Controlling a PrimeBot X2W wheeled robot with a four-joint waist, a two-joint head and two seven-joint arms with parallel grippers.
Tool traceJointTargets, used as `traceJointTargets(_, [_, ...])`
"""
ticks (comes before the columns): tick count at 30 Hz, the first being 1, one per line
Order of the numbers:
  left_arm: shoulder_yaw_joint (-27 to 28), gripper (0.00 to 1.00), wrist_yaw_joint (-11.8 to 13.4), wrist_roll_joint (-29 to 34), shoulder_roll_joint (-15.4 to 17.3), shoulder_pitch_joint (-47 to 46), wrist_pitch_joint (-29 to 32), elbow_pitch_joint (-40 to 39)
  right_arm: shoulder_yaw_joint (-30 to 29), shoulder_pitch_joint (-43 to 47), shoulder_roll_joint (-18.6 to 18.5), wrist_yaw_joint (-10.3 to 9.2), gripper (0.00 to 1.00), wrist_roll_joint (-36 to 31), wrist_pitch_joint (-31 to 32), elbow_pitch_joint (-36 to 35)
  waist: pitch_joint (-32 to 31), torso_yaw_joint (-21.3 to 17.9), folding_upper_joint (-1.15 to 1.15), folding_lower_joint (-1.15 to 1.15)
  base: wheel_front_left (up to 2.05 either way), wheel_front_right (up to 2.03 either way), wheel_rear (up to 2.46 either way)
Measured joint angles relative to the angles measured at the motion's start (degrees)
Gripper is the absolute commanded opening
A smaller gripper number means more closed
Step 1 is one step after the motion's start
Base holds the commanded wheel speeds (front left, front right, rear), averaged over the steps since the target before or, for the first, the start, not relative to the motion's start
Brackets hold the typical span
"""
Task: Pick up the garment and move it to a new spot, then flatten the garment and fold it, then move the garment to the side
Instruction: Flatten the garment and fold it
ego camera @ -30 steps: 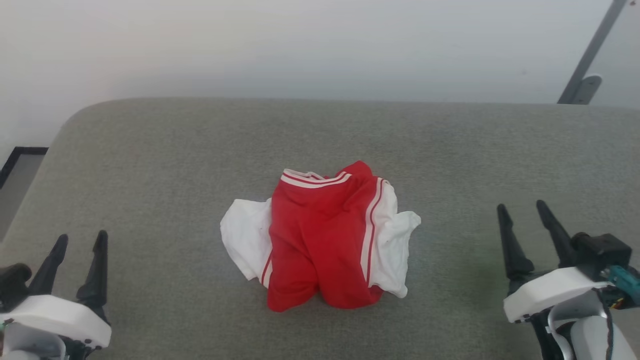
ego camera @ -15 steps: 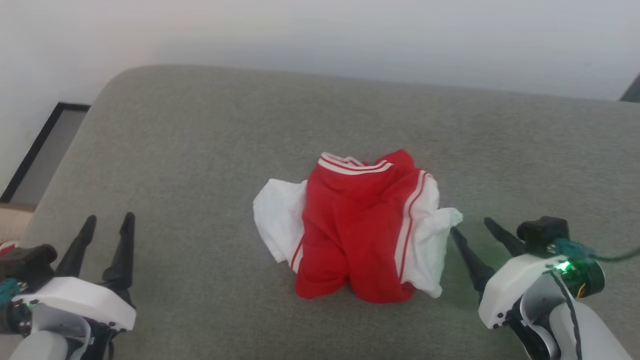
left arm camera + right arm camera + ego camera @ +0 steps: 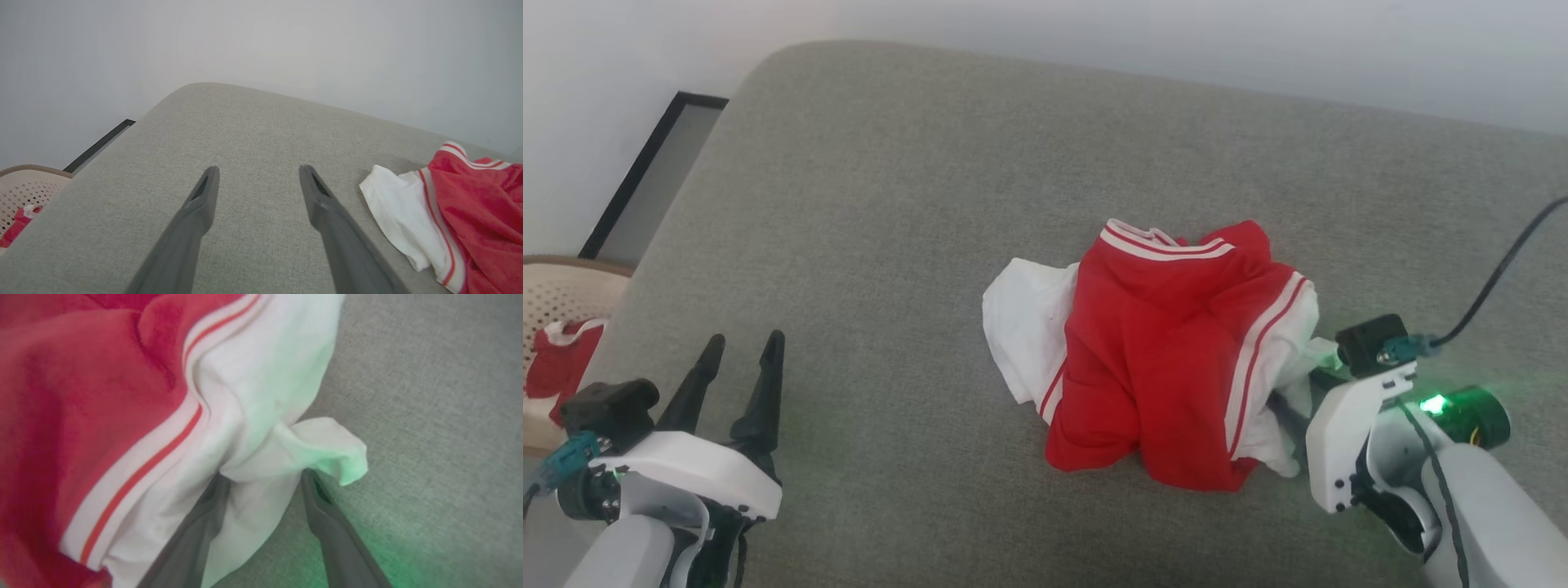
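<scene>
Grey cushion, crumpled garment

Garment: red body, white sleeves, red-and-white striped trim. The white fold at the right gripper is tinted green. Cushion: plain grey weave. Left of the dark, white-cased left gripper is a beige perforated basket.

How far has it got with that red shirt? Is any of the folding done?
Nothing is finished: the garment lies crumpled on the grey surface. In hand: the right end effector, open, straddles a white fold at the shirt's edge, not yet closed. The left end effector hovers open, apart. Left to do: lifting, moving, flattening, folding, setting aside.
</scene>
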Motion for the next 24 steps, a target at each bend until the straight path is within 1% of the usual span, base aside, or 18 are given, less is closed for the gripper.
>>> traceJointTargets(1, [-0.07, 1.00, -0.13, 0.00, -0.19, -0.27, -0.04, 0.35, -0.05, -0.48, 0.04, 0.00, 0.00, -0.10, 0.05, 0.12, 0.21, 0.16, 0.00, 0.00, 0.00, 0.00, 0.00])
traceJointTargets(6, [0.09, 1.00, -0.66, -0.01, -0.57, -0.77, -0.53, 1.80, -0.33, -1.20, 0.33, 0.05, 0.00, -0.41, 1.44, -0.43, 0.50, -0.07, 0.00, 0.00, 0.00, 0.00, 0.00])
traceJointTargets(10, [0.68, 1.00, -0.98, -0.09, -0.12, -1.18, -0.77, 2.32, -2.11, -1.16, -0.79, 0.07, 0.00, 0.44, 3.00, -3.00, 0.39, -1.14, 0.00, -0.01, 0.00, 0.00, 0.00])
traceJointTargets(11, [0.91, 1.00, -1.00, -0.10, 0.13, -1.24, -0.78, 2.35, -2.75, -1.15, -1.63, 0.05, 0.00, 0.55, 3.44, -4.12, 0.35, -1.50, 0.00, 0.00, 0.00, 0.00, 0.00])
traceJointTargets(12, [1.30, 1.00, -1.04, -0.13, 0.52, -1.24, -1.00, 2.34, -4.45, -1.12, -2.86, 0.05, 0.00, 0.60, 4.50, -6.30, 0.29, -2.28, 0.00, 0.00, 0.00, 0.00, 0.00])
traceJointTargets(17, [1.63, 1.00, -1.04, -0.18, 0.99, -1.29, -1.05, 2.00, -10.45, 0.11, -5.76, 0.05, 0.00, 0.68, 7.11, -11.13, 0.31, -4.35, 0.00, 0.00, 0.00, 0.00, 0.00])
traceJointTargets(22, [1.37, 1.00, -1.13, -0.18, 1.09, -1.99, -1.05, 1.83, -15.32, 2.68, -7.66, 0.05, 0.00, 0.97, 9.60, -12.10, 0.80, -5.64, 0.00, 0.00, 0.00, 0.00, 0.00])
traceJointTargets(24, [1.18, 1.00, -1.16, -0.18, 1.08, -2.54, -1.04, 2.01, -17.13, 3.32, -7.25, 0.04, 0.00, 1.60, 9.39, -11.39, 1.13, -5.92, 0.00, 0.00, 0.00, 0.00, 0.00])
